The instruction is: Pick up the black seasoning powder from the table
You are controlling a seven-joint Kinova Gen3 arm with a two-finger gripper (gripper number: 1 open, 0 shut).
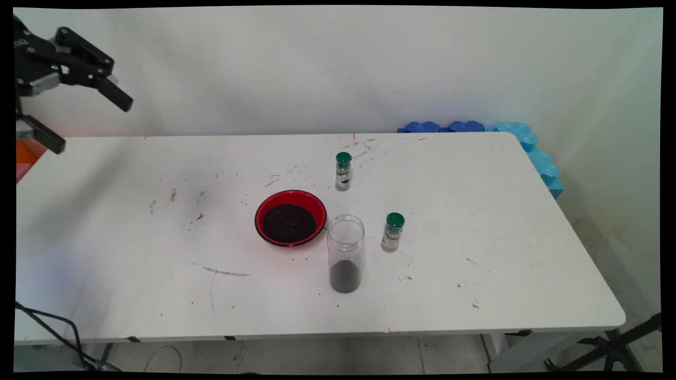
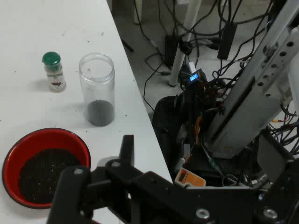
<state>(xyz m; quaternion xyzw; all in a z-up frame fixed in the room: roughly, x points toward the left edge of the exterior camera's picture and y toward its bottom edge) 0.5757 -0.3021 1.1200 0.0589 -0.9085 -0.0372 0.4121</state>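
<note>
My black gripper hangs open high over the table's far left corner, holding nothing and far from everything on the table. Near the table's middle sits a red bowl with dark grains in it. Right of the bowl stands a clear uncapped jar with a dark layer at its bottom. Two small green-capped spice bottles stand nearby, one behind the bowl and one right of the jar. The hand view looks down past one finger at the bowl, the jar and one spice bottle.
Blue foam blocks line the table's back right corner. An orange object lies at the left edge. A black tripod leg stands on the floor at the right. Beside the table's edge, cables and electronics fill the hand view.
</note>
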